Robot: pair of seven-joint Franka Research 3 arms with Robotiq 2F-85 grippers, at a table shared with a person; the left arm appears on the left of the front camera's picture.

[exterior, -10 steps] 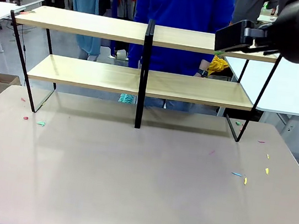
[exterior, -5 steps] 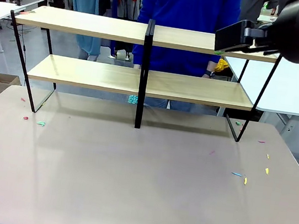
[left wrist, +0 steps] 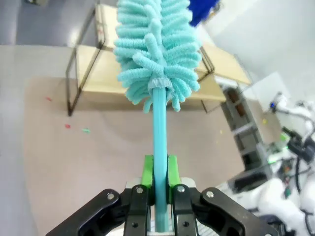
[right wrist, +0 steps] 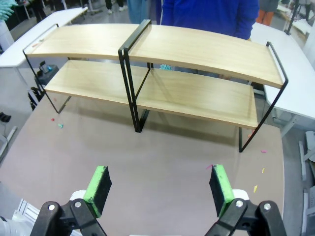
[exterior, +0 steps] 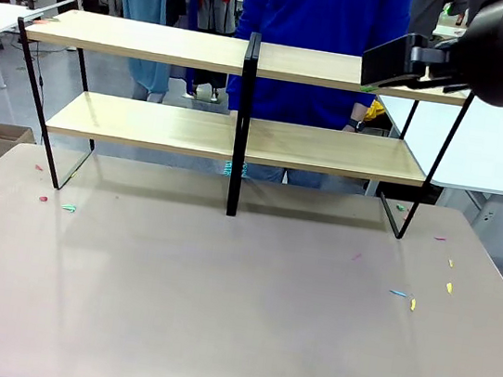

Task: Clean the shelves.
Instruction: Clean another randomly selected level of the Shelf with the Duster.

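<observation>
Grey-beige surface (exterior: pixel 233 317) carries the wide two-tier light-wood shelves on a thin black metal frame (exterior: pixel 240 135) at its far side, a person in blue (exterior: pixel 315 38) behind. Left gripper (left wrist: pixel 158 172) has its fingers clamped on a turquoise fluffy duster's handle (left wrist: pixel 158 132). Right gripper (right wrist: pixel 160 189), fingers apart, hangs above the near surface, facing the shelves.

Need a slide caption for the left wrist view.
Left gripper clamps a teal duster above the shelves.

My duster (left wrist: pixel 156 46) ran off the top edge of my left wrist view. My right arm (exterior: pixel 495 54) hid the shelves' (exterior: pixel 159 42) top right end, and the small scraps (exterior: pixel 405 297) on the table were too tiny to identify.
</observation>
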